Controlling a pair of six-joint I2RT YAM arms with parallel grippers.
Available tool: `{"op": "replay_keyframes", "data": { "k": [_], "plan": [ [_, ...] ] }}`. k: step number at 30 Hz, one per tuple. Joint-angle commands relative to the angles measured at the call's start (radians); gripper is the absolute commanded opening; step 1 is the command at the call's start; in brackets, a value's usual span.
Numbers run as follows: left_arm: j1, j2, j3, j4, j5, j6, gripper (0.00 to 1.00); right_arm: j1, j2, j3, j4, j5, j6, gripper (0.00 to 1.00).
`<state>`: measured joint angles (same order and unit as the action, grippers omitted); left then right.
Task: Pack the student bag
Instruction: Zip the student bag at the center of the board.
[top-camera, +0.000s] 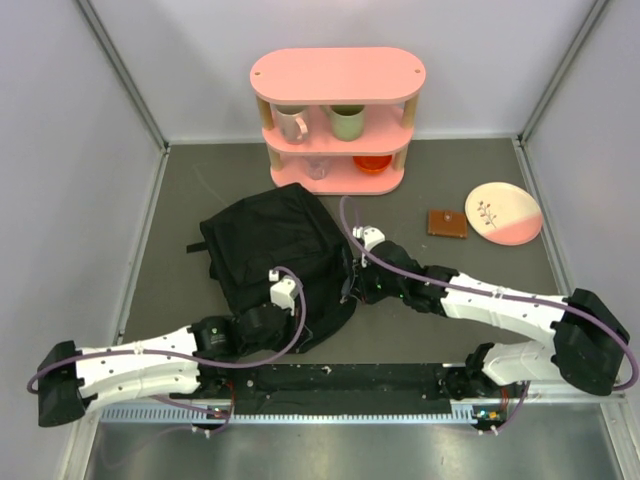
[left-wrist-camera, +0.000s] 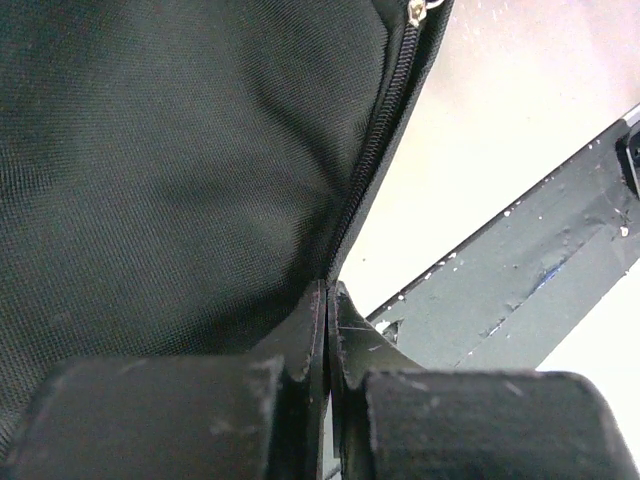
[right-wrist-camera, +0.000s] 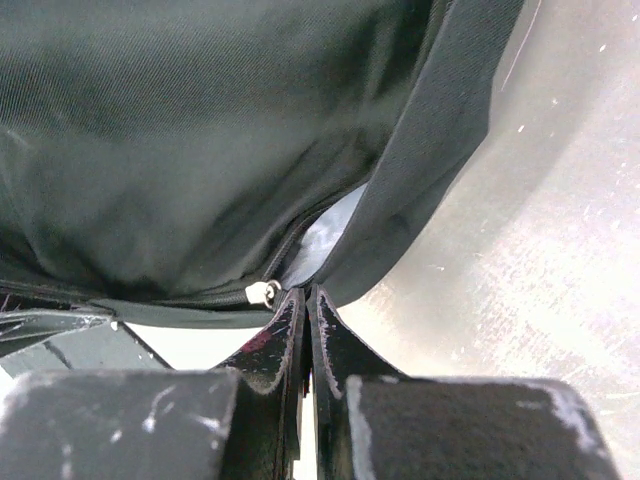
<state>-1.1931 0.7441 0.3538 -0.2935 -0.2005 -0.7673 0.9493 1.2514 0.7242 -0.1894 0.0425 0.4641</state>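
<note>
Left gripper (left-wrist-camera: 326, 290) is clenched on the near zip edge of the student bag (top-camera: 265, 235), right gripper (right-wrist-camera: 304, 292) pinching its right-hand rim.

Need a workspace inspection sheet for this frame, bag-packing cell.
Surface: dark grey table, scuffed.
Job's things: student bag, black, crumpled, left of centre.
Clutter: pink shelf at back holding two mugs, glass, red bowl; brown wallet beside plate at right.
Tools: left tool and right tool shut, tips at the bag's edge; hold on fabric unclear.
Cables: purple cables along both arms, the left one looping over the bag.
Surroundings: pale walls on three sides.
</note>
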Motion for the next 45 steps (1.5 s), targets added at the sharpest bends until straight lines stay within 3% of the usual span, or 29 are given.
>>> {"op": "replay_keyframes", "data": {
  "k": [1,11,28,34,35,36,37,40,45],
  "plan": [
    [-0.013,-0.061,-0.058,-0.151,0.022,-0.069,0.00,-0.052,0.010,0.050,-0.012,0.094,-0.031,0.00],
    [-0.016,-0.205,-0.095,-0.177,-0.008,-0.122,0.00,-0.086,-0.027,0.038,-0.008,0.082,-0.036,0.00],
    [-0.017,-0.270,-0.111,-0.237,-0.057,-0.196,0.00,-0.190,-0.063,0.058,-0.013,0.149,-0.048,0.00],
    [-0.019,-0.259,-0.085,-0.202,-0.063,-0.138,0.00,-0.192,-0.052,0.046,0.057,-0.124,-0.030,0.00],
    [-0.019,-0.249,-0.067,-0.188,-0.063,-0.112,0.00,-0.193,-0.059,0.017,0.068,-0.165,-0.006,0.04],
    [-0.019,-0.236,-0.056,-0.182,-0.062,-0.099,0.00,-0.193,-0.076,-0.005,0.115,-0.179,0.025,0.14],
    [-0.019,-0.206,-0.049,-0.177,-0.062,-0.093,0.00,-0.192,-0.093,-0.029,0.137,-0.191,0.083,0.31],
    [-0.019,-0.154,-0.027,-0.151,-0.053,-0.079,0.00,-0.190,-0.168,-0.109,0.238,-0.248,0.165,0.55],
    [-0.022,-0.117,-0.036,-0.101,-0.036,-0.075,0.00,-0.106,-0.211,-0.098,0.242,-0.260,0.127,0.57]
  ]
}}
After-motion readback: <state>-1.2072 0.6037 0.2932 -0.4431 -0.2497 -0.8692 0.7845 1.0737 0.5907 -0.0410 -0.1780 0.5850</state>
